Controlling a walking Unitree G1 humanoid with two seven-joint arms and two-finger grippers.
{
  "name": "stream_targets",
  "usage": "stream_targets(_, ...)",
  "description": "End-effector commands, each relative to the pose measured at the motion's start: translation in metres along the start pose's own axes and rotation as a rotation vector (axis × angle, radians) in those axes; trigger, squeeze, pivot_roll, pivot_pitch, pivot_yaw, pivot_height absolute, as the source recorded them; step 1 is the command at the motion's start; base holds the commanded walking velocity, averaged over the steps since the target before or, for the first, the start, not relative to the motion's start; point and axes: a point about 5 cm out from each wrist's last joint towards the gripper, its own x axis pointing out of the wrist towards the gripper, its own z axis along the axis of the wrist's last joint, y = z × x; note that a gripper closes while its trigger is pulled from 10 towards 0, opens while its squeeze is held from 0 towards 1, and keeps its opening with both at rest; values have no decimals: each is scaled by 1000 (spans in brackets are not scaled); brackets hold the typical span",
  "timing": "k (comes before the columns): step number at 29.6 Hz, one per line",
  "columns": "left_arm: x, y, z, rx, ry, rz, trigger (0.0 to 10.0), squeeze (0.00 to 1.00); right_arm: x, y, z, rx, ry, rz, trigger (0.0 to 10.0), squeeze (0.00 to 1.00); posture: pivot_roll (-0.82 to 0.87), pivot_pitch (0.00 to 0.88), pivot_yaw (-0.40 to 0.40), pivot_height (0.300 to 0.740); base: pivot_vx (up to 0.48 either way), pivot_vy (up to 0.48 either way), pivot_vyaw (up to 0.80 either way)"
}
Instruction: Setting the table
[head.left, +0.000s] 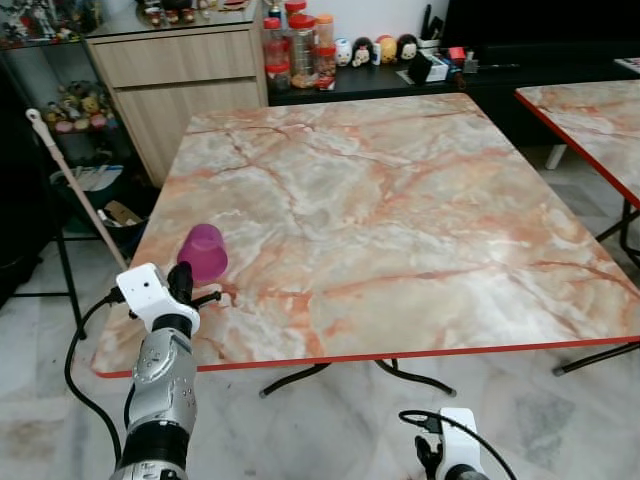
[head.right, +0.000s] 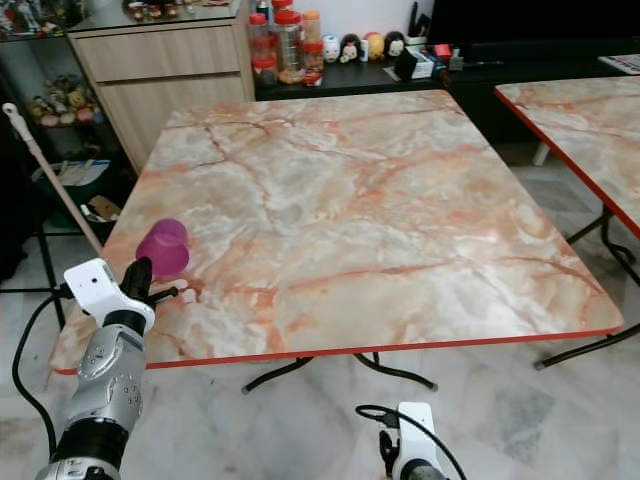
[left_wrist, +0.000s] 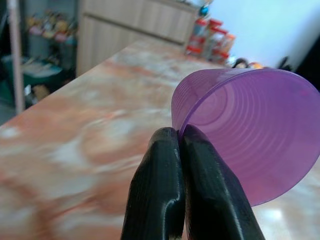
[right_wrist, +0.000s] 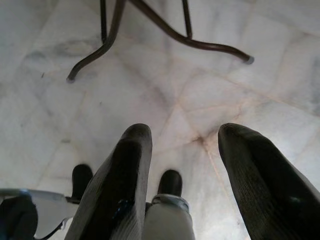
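A purple plastic cup (head.left: 204, 252) hangs tilted over the near left corner of the marble table (head.left: 400, 200), its base toward the far side. My left gripper (head.left: 183, 277) is shut on the cup's rim (left_wrist: 180, 131), which is pinched between the two black fingers (left_wrist: 160, 195). The cup (left_wrist: 250, 130) shows its ribbed inside to the wrist camera. My right arm (head.left: 455, 445) hangs low below the table's front edge, its gripper (right_wrist: 185, 165) open over the floor, holding nothing.
A second marble table (head.left: 590, 120) stands at the right. Behind are a wooden cabinet (head.left: 180, 80), jars (head.left: 295, 45) and small figures on a dark counter. A broom handle (head.left: 75, 190) leans at the left. Black table legs (right_wrist: 150, 30) cross the tiled floor.
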Motion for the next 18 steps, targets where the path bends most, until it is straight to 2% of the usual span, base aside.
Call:
stream_targets(1,5,-9,6,0,-30,-17,10000,0,0,-4,2,4,-8,-12,10000,0,47,12,22,740,0,-424,0)
stream_targets(3,7,-11,8,-5,-37,-25,10000,0,0,-5,2,3,-7,-13,10000,0,46,9,19,740,0,-429,0)
stream_targets(7,7,-18,7,45,-35,-70,10000,0,0,-6,2,2,-5,-16,10000,0,45,7,19,740,0,-431,0)
stream_targets(18,0,-26,-1,49,-13,-103,10000,0,-1,-6,-1,12,0,-20,10000,0,43,0,30,740,0,-457,0)
